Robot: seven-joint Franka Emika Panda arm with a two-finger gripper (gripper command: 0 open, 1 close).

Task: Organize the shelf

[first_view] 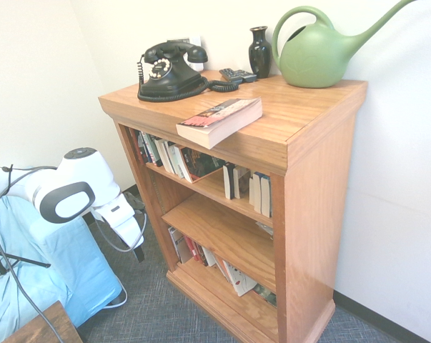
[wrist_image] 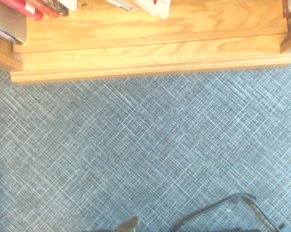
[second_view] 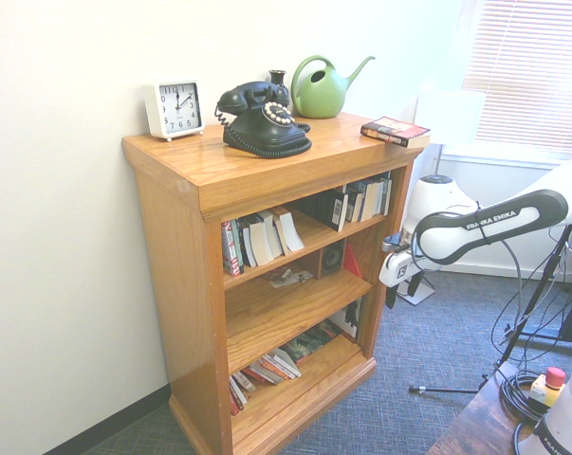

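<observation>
The tool (second_view: 403,289) is held in the air in front of the shelf (first_view: 311,214), apart from it, with its fingertips pointed down. Its fingers are spread wide and nothing is gripped between them. The arm (second_view: 499,223) is stretched toward the shelf's open front. Below the tool, carpet (wrist_image: 150,135) is seen along the shelf's base, and a dark cable (wrist_image: 213,208) is hung in a loop from the hand above it.

The shelf is stood upright against the wall. On its bottom tier, leaning books (second_view: 267,368) are gathered toward the left end, and more are set farther right. On its middle tier, small items (second_view: 287,277) are placed, along with a dark speaker-like object (second_view: 332,257) and a red item (second_view: 352,261) toward the right end. On its upper tier, books are kept in a left group (second_view: 262,237) and a right group (second_view: 366,199), several of them tilted.

On the shelf's top, a thick paperback (first_view: 221,121) is laid flat at the front edge, partly over it. A black telephone (first_view: 170,73) is set toward the left, with a white clock (second_view: 175,109) at the left end. A remote (first_view: 238,75) is placed between telephone and dark vase (first_view: 259,53), near the back. A green watering can (first_view: 315,57) is stood at the back right.
</observation>
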